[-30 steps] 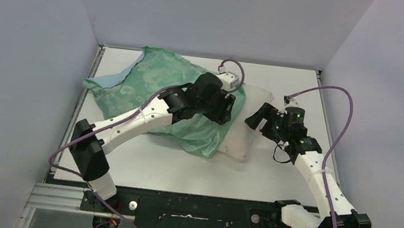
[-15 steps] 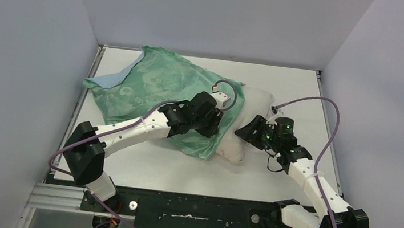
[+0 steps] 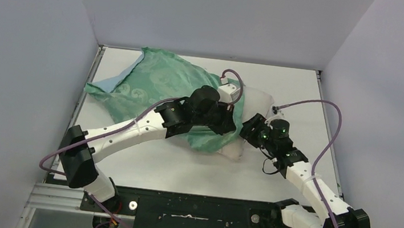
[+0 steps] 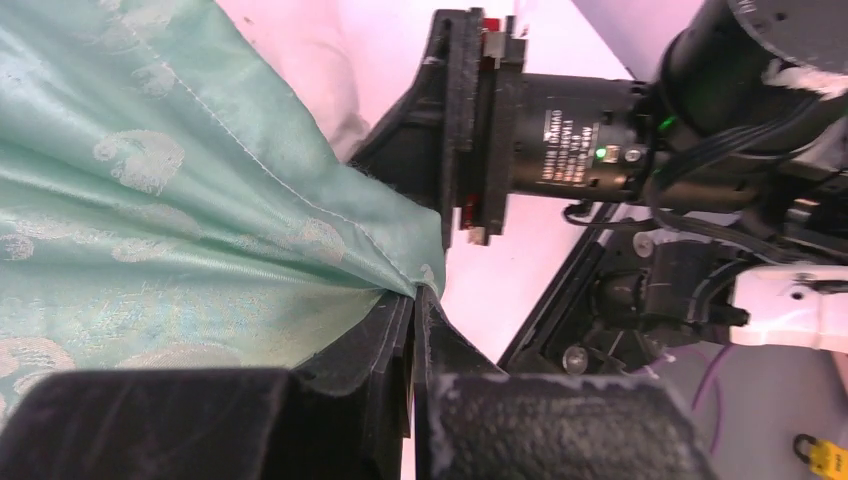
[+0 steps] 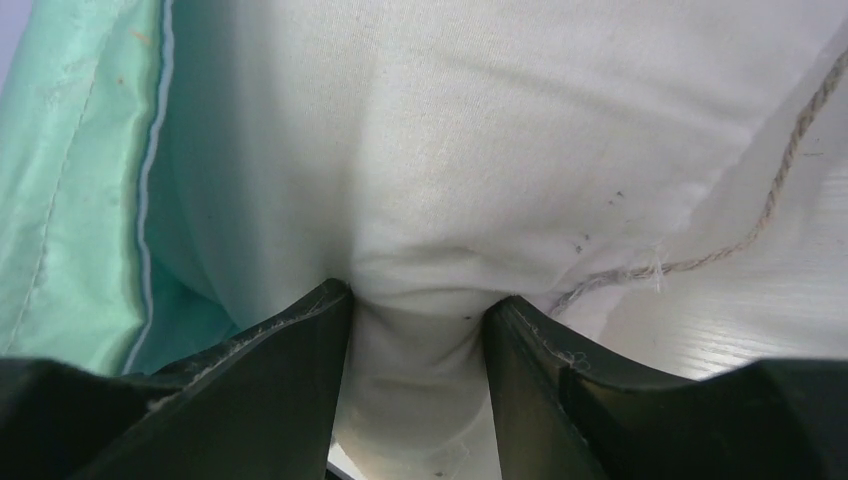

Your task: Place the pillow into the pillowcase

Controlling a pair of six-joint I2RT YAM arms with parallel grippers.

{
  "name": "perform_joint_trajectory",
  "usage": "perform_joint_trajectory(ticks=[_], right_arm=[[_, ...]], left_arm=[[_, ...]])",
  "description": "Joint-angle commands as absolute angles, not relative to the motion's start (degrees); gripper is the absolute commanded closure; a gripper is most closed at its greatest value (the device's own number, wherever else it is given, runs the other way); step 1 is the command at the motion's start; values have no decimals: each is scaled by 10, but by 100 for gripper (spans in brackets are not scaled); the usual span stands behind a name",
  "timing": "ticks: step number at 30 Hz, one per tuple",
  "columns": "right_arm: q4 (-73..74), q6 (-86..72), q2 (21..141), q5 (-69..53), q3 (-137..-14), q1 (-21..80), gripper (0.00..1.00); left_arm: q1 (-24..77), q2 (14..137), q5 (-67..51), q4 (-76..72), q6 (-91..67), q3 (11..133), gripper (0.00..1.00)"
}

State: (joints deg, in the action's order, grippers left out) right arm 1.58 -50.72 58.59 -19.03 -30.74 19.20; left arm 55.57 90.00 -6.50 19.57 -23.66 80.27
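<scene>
Teal pillowcase (image 3: 152,79) lies mid-frame on the worktop (image 3: 300,88), its hem pinched tight in the left claw (image 4: 412,300). Toward the frame's right the off-white pillow (image 3: 257,102) protrudes, a fold squeezed in the right claw (image 5: 418,320).

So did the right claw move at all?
Yes. The right gripper went left and nearer the arm bases, away from the table's right edge, and now pinches the pillow.
</scene>
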Motion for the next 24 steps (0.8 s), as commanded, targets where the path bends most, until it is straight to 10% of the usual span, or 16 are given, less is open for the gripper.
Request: perform_joint_trajectory(ticks=[1,5,12,24], right_arm=[[-73,-540,579,-165,-297,220,50],[-46,-505,589,-157,-302,228,50],[120,-378,549,-127,-359,182,37],[85,-364,617,-247,-428,51,37]], left_arm=[[579,865,-137,79,-292,783,100],[576,860,-81,135,-258,755,99],[574,821,15,196,-190,773,55],[517,1001,122,227,-109,1011,40]])
